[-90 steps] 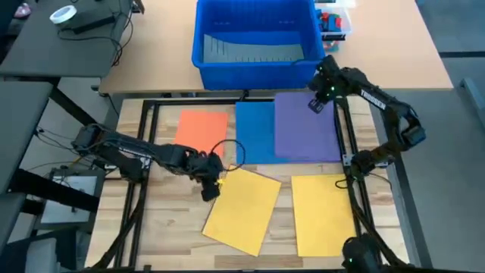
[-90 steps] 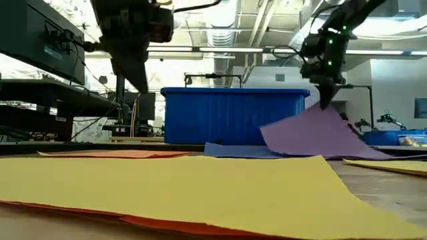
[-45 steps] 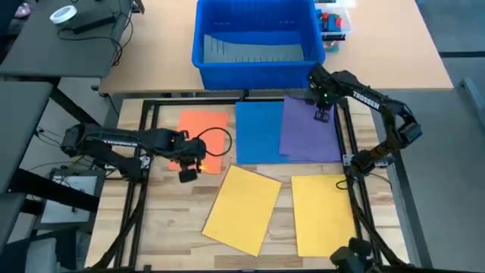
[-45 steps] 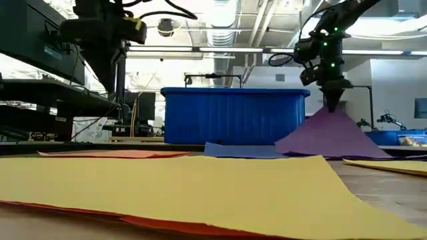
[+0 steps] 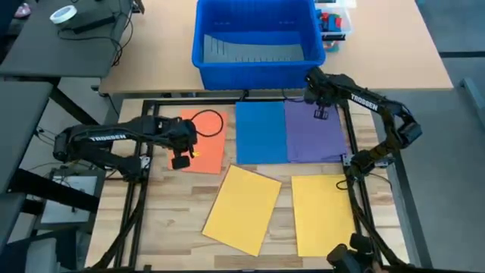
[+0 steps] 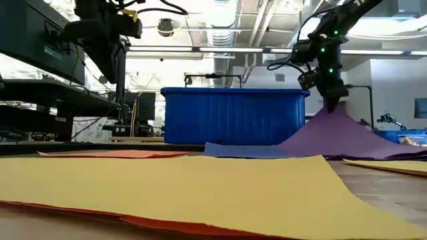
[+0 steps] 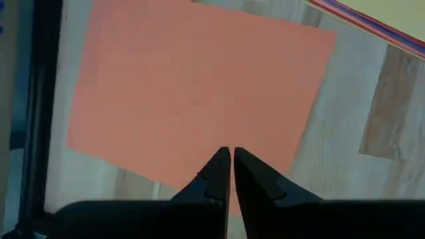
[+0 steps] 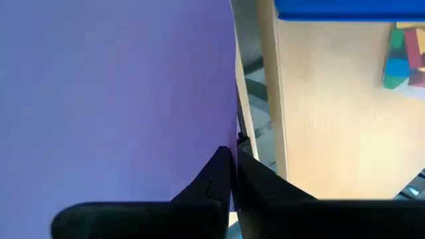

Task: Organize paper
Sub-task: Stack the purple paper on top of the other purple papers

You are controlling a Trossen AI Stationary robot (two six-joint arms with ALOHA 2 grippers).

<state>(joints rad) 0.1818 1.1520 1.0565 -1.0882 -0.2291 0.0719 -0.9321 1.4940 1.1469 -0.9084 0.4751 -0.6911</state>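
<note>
Meanwhile the right end effector (image 5: 320, 105), pinched shut on the far corner of the purple sheet (image 5: 314, 136), has dragged it off the blue sheet (image 5: 260, 133) to lie beside it, so that pair is nearly squared. The left end effector (image 5: 181, 158), shut and empty, has swung from the yellow sheet (image 5: 242, 208) over the orange sheet (image 7: 192, 93). A red sheet barely peeks beneath the yellow on the counter (image 5: 170, 220).

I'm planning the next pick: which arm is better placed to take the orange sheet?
Left. The left gripper hangs over the orange sheet, fingers shut on nothing. The right gripper is across the table, pinching the purple sheet's far corner.
</note>
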